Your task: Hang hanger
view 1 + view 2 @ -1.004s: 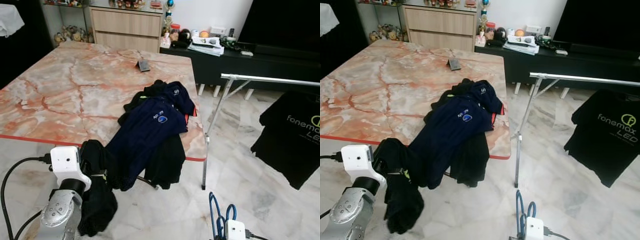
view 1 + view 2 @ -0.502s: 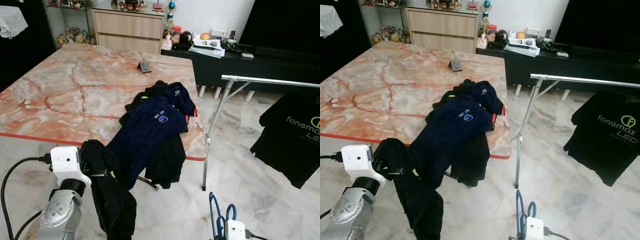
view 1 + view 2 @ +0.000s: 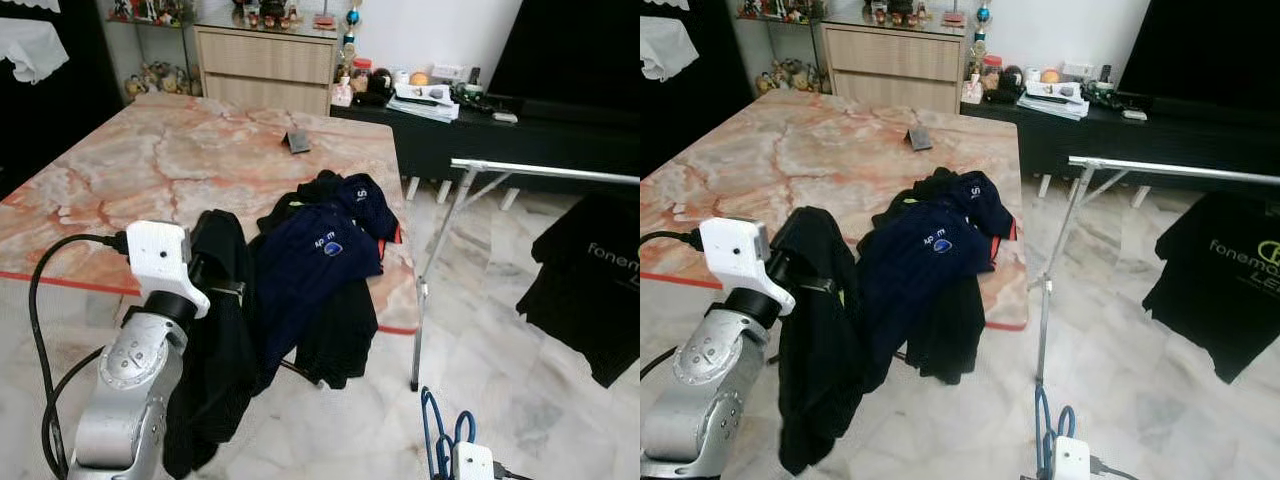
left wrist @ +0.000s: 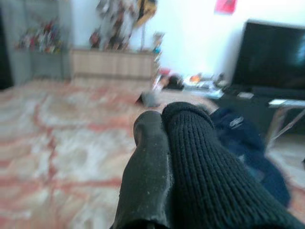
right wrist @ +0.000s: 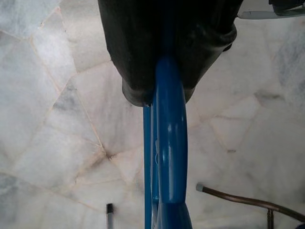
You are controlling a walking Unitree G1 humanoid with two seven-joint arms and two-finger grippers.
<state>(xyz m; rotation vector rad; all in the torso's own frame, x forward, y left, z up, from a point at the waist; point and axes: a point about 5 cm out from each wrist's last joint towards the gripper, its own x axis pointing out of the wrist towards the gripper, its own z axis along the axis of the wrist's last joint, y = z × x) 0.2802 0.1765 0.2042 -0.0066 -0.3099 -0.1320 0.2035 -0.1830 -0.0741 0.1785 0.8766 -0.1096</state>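
Observation:
My left gripper (image 4: pixel 164 143) is raised near the table's front edge, shut on a black garment (image 3: pixel 215 340). The garment drapes over the fingers and hangs down beside the arm toward the floor. In the left wrist view one black finger (image 4: pixel 147 162) shows pressed against the ribbed knit cloth (image 4: pixel 205 167). My right gripper (image 5: pixel 167 57) is low in front of me, shut on a blue hanger (image 5: pixel 169 157) whose loops rise at the bottom edge of the head view (image 3: pixel 440 445). A silver clothes rail (image 3: pixel 545 172) stands to the right, with a black printed T-shirt (image 3: pixel 595 290) hanging from it.
The marble table (image 3: pixel 140 170) carries a pile of navy and black shirts (image 3: pixel 320 260) hanging over its front right corner, and a small dark object (image 3: pixel 297 141). A black TV cabinet (image 3: pixel 480 135) and a wooden drawer unit (image 3: pixel 265 68) line the back wall. The rail's leg (image 3: pixel 418 330) stands on marble floor.
My left arm has lifted, carrying the black garment up from the floor side to table height. The head view has shifted slightly. The right gripper and hanger stay put.

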